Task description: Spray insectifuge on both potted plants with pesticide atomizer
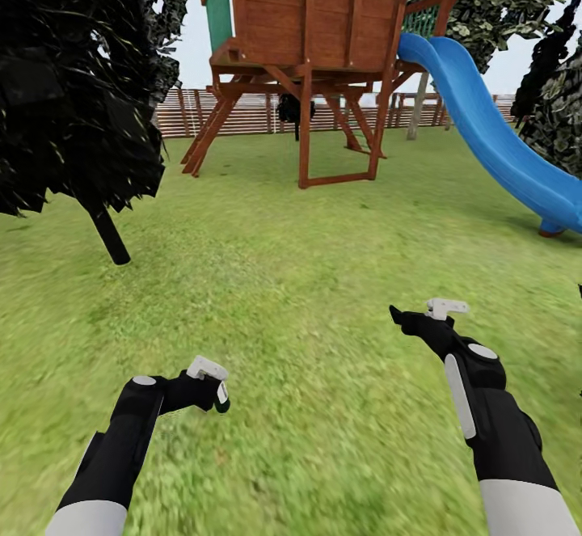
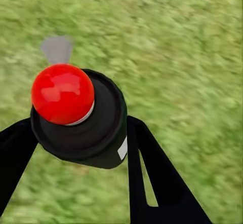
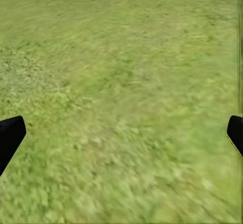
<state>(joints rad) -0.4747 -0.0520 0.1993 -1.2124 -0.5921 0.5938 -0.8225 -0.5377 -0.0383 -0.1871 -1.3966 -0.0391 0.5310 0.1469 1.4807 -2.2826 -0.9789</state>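
Wooden play tower, blue slide, dark tree ahead.

The lawn looked rough and matt, a coarse blurred green. The play tower showed reddish-brown wood with a visible plank grain and a slight sheen, and the slide beside it came across as smooth, glossy blue plastic. The fence behind was pale slatted wood. In the left wrist view, the bottle read as dark, smooth plastic, its red cap shiny with soft highlights. Both arms wore matt black casings with white, smooth-looking plastic parts; the left gripper and right gripper looked the same
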